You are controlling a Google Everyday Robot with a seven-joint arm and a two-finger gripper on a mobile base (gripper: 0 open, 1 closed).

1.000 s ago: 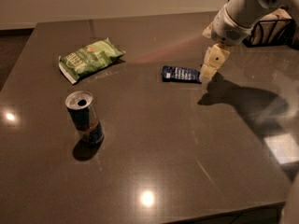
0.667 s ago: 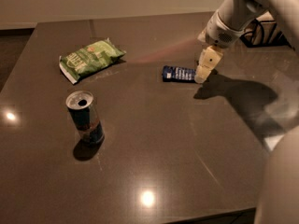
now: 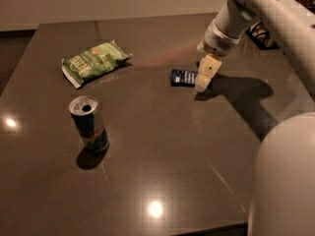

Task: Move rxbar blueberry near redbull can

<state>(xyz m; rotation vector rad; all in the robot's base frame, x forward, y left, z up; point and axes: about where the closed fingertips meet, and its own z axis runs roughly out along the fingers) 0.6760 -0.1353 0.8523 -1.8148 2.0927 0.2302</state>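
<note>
Bar point(image 3: 184, 76) and tool point(image 3: 202, 84) meet toward the back right of the dark, glossy counter point(image 3: 162, 151). The bar is a small, dark blue packet with white lettering. It lies flat with its long side running left to right. The tool is pale beige and hangs from the white arm point(image 3: 261, 14), which reaches in from the upper right corner. It points down and slightly left, and its lower end comes down right at the bar's right end, covering that end from this angle. Whether the tool is spread or closed, and whether it actually grips or only meets the bar, is not clear from this view. The arm and tool cast a broad shadow point(image 3: 241, 95) on the counter just to the right of the bar.

The drink can point(image 3: 89, 123) stands upright at the front left, with its silver top facing up and a dark opening in it. It is well apart from the bar, which lies further back and to the right. A green crinkled chip bag point(image 3: 93, 62) lies flat at the back left, behind the can and left of the bar, touching neither. Part of the robot's pale body point(image 3: 285, 176) fills the lower right corner.
</note>
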